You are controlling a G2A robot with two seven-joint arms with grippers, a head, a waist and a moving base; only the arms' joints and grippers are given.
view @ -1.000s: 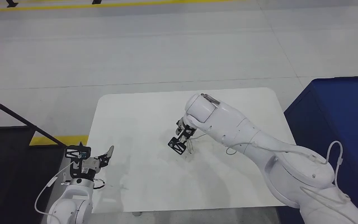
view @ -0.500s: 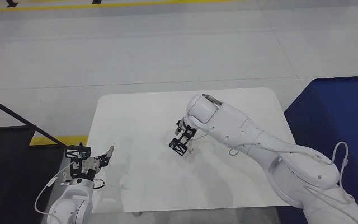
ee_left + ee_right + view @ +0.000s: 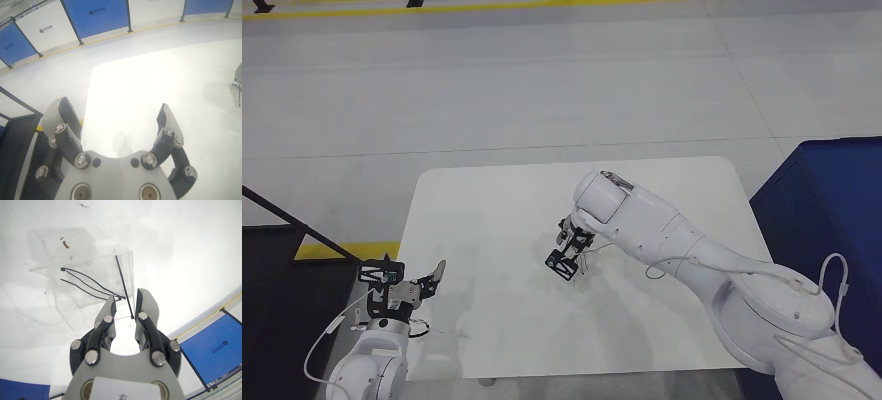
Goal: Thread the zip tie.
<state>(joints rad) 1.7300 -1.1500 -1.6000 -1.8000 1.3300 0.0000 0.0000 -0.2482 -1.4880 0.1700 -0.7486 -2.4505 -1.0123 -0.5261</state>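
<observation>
Right fingers [image 3: 145,306] narrowly apart over zip tie [image 3: 122,279], left fingers [image 3: 68,115] wide near table [image 3: 113,85] edge.

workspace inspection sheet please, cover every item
surface: white table, lightly marked
job's things: four black zip ties at a clear tray; one tie passes through the right end effector, not gripped
clutter: brown scrap, dark specks
end effectors: left end effector open, empty, at the table's left edge; right open at the tray
cables: thin loop beside the right arm
surroundings: blue panels, blue unit
</observation>
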